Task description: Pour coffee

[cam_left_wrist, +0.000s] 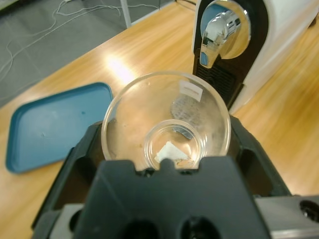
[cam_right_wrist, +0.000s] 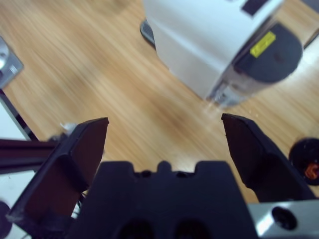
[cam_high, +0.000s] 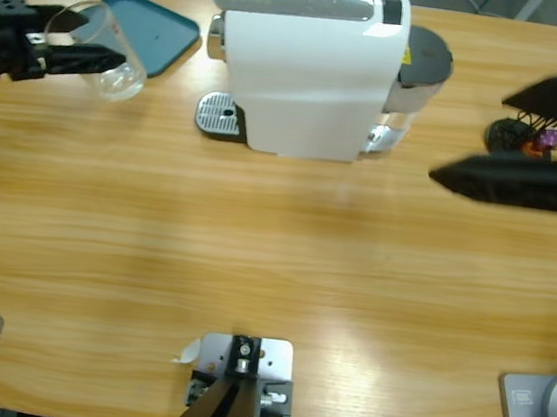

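Note:
My left gripper (cam_high: 80, 53) is shut on a clear glass (cam_high: 105, 53) at the table's far left, next to the blue tray. In the left wrist view the glass (cam_left_wrist: 167, 117) sits between the jaws with its mouth turned toward the camera. It looks empty, and no amber coffee shows in any view. The white coffee machine (cam_high: 309, 71) stands at the back middle, its chrome spout (cam_left_wrist: 219, 32) beyond the glass. My right gripper (cam_right_wrist: 164, 124) is open and holds nothing. In the high view my right gripper (cam_high: 443, 175) hovers right of the machine.
A blue tray (cam_high: 153, 28) lies at the back left. The machine's metal drip grate (cam_high: 219, 116) sticks out at its left. Its grey water tank (cam_right_wrist: 269, 50) is at its right. A black capsule stand (cam_high: 529, 131) with coloured capsules is at the back right.

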Robot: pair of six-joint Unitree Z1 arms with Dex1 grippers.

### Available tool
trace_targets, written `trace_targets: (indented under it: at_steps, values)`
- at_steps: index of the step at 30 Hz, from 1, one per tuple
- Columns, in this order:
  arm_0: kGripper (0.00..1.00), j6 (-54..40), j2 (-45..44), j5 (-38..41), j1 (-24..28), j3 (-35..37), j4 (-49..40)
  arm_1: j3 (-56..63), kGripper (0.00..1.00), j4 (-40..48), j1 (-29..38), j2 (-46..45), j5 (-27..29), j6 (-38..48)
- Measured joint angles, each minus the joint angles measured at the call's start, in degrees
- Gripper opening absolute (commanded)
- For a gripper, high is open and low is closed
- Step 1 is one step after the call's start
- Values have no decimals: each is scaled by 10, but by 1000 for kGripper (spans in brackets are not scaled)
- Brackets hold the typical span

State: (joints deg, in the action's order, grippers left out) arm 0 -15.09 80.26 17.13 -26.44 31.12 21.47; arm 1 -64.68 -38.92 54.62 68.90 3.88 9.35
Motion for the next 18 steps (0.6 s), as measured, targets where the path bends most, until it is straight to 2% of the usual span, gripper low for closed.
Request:
trace_targets:
  at_steps: [4,11,18]
  values:
    - [0,-124,65,43,8,31,-34,14,1000,-21,-1,-22,0,-2]
    - [0,-274,149,134,49,89,-101,24,1000,-64,-26,-66,0,-13]
    - [0,-323,229,171,50,160,-102,36,1000,-76,-33,-86,0,-13]
